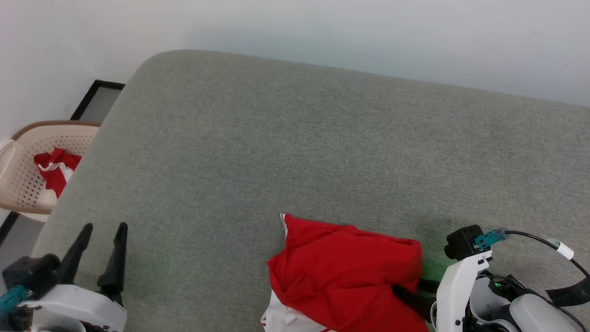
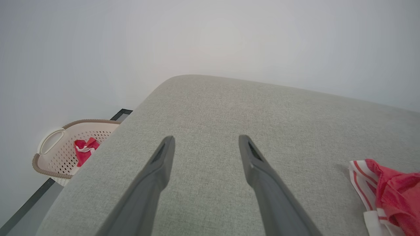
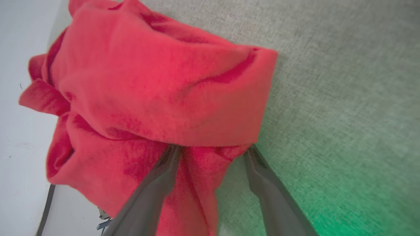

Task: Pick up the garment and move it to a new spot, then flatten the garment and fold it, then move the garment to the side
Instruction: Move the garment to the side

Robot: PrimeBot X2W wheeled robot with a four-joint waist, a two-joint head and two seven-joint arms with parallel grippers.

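Right gripper [image 3: 212, 149] is resting wide apart, tips hidden under crumpled bright-red garment [image 3: 157, 91] lying at cushion's [image 1: 295, 138] near edge, white striped sleeve showing.

We see a broad grey-green upholstered surface [image 1: 295, 152], its woven cloth smooth and its far left corner rounded. The garment [image 1: 350, 272] lies directly on it, near the front edge and towards the right. It is a crumpled bright-red heap folded over on itself, with a white, red-striped sleeve end showing along its left side.
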